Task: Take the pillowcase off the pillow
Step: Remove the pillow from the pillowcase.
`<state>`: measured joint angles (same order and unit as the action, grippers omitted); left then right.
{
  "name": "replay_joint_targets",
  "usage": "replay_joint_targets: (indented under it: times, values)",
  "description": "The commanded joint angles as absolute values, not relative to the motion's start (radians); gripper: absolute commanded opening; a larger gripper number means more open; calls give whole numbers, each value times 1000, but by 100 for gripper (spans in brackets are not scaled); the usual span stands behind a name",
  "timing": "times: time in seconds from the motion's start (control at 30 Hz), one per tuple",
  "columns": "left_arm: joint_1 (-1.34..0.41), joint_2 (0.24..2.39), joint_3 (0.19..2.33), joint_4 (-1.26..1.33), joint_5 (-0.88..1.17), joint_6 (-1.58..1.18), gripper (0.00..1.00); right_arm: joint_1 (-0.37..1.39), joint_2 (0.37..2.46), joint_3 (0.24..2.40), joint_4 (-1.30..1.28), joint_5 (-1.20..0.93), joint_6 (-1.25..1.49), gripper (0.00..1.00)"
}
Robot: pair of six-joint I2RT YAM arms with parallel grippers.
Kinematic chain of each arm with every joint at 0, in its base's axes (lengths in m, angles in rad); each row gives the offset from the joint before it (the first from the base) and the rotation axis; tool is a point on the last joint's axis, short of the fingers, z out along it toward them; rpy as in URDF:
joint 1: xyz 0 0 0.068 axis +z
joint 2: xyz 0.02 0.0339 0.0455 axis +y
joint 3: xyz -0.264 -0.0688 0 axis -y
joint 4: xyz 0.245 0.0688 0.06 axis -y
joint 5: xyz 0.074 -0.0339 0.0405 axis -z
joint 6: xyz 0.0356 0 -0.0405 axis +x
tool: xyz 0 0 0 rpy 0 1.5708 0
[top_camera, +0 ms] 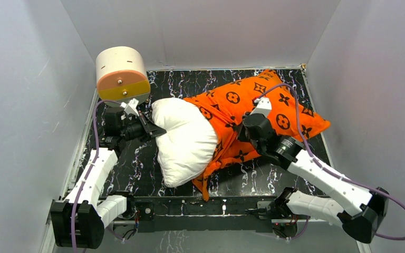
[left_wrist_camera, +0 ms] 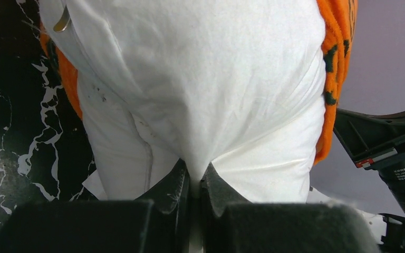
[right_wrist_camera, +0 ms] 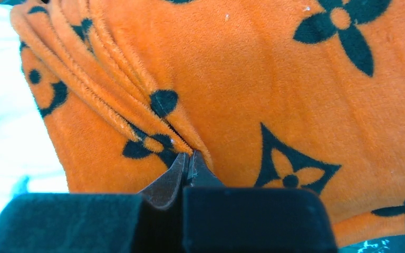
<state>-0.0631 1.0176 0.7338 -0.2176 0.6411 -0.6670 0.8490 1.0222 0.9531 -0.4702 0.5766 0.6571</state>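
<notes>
Pillowcase [top_camera: 295,118], black flower motifs, in right gripper [right_wrist_camera: 188,161]; pillow [left_wrist_camera: 200,79] in left gripper [left_wrist_camera: 192,176].

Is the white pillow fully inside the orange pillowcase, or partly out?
Partly out: the plump white pillow shows bare; the orange plush pillowcase covers only part.

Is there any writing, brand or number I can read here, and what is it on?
Only "LV" can be read here.
Black arm housing, left wrist view: small white print, too blurred to read.
Bright orange plush pillowcase: black flower, star and circle motifs, and interlaced "LV" letters.
</notes>
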Motion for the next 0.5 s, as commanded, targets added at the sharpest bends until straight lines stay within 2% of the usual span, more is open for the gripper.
replay_joint_targets:
  times: [0.0,0.07,0.17,0.47]
  values:
    - [-17,1032,682,-248,605,-626,0,799,859,853,-390,598,560,0]
    - [-16,1027,682,-221,633,-607,0,799,813,845,-252,426,454,15]
    - [-17,1023,714,-251,646,-528,0,799,841,944,-181,315,382,47]
    - [-18,975,711,-292,672,-467,0,799,1441,1542,-407,198,253,87]
